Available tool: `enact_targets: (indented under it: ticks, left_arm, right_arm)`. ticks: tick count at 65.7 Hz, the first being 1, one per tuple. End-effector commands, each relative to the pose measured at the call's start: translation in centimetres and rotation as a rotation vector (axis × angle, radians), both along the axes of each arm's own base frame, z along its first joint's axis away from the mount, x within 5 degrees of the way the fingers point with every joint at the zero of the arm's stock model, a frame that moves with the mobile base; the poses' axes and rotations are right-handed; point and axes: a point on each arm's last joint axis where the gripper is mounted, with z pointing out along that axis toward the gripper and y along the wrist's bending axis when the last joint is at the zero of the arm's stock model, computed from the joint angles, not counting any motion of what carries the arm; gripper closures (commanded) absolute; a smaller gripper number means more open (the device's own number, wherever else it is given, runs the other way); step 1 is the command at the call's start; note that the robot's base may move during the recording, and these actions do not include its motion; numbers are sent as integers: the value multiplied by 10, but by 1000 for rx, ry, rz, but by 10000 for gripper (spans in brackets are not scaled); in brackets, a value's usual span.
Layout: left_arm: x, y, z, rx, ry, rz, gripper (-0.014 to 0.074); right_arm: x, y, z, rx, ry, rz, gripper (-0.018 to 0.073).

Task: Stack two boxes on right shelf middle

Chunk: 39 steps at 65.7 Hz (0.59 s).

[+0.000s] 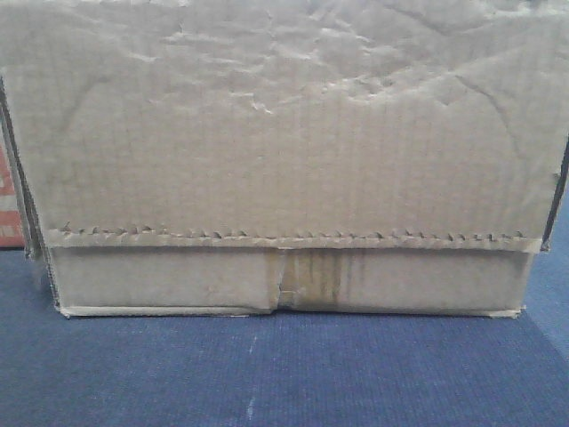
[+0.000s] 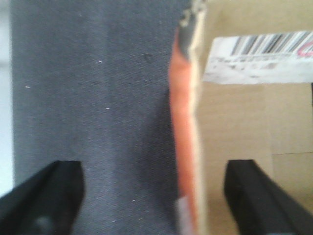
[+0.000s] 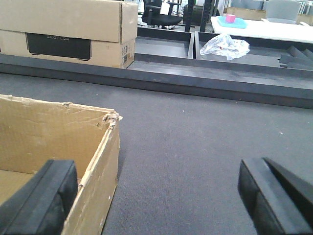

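The box (image 1: 284, 160) is sitting near on the grey carpet (image 1: 267, 374), while the left gripper (image 2: 154, 188) and right gripper (image 3: 156, 183), jaws spread wide, are straddling its walls, apparently preparing a two-armed lift.

a box (image 1: 178, 280) stands on the carpet (image 1: 267, 374), close before the front camera, its flap (image 1: 284, 133) hanging down over the front face. from the left wrist, a box wall (image 2: 185, 137) runs up between the wide-apart fingers of the left gripper (image 2: 156, 196): carpet lies to its left, a label (image 2: 259, 58) on the box to its right. from the right wrist, an open box (image 3: 54, 132) sits at lower left on the carpet; the right gripper (image 3: 161, 196) has one finger over it and the other, far off, over carpet. behind runs a ledge (image 3: 195, 81). beyond it stand a big box (image 3: 68, 29) at left, a tray (image 3: 161, 49) to its right, then a second tray (image 3: 254, 61) holding a bag (image 3: 225, 46). a table (image 3: 274, 29) lies farther back.
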Motion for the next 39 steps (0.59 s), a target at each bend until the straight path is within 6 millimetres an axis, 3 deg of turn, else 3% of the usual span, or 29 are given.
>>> enact_targets:
  ticks: [1,11,23,31,39]
  left_arm:
    - [1,1,5,-12,-23,4,275]
    - [-2,0,6,-26,-4,18,699]
    - [-8,-3,22,-56,-32,79,708]
    - [-17,-5,60,-55,-119,110,708]
    - [-37,-10,115,-60,-276,160,708]
  right_arm:
    - [0,0,3,-10,-15,-4,0]
    - [0,-1,3,-12,-15,-4,0]
    - [0,-1,3,-14,-15,-5,0]
    - [0,-1,2,-15,-5,-4,0]
    - [0,-1,2,-16,0,-3,0]
